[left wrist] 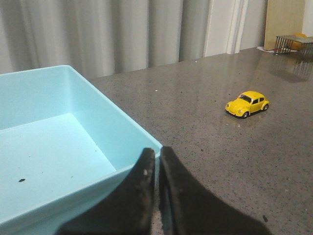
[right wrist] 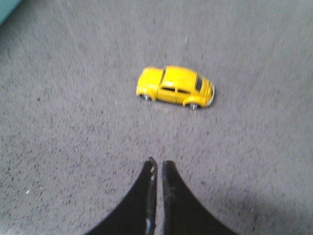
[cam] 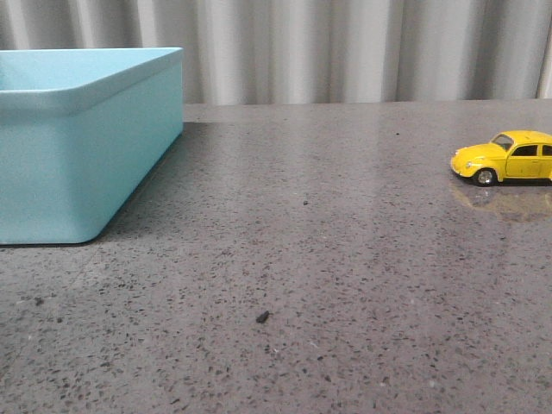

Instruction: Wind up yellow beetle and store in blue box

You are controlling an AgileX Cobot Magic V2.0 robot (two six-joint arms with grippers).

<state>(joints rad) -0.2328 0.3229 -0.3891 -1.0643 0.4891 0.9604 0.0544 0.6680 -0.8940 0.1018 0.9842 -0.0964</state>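
The yellow beetle stands on its wheels at the table's right edge of the front view, nose pointing left. It also shows in the left wrist view and the right wrist view. The blue box sits at the far left, and its inside holds nothing but a few dark specks. My left gripper hangs shut over the box's near corner. My right gripper is shut too, above bare table a short way from the car's side. Neither gripper shows in the front view.
The grey speckled table runs back to a pleated curtain. A small dark crumb lies near the front middle. Far off in the left wrist view stands a small wire rack by a wooden board.
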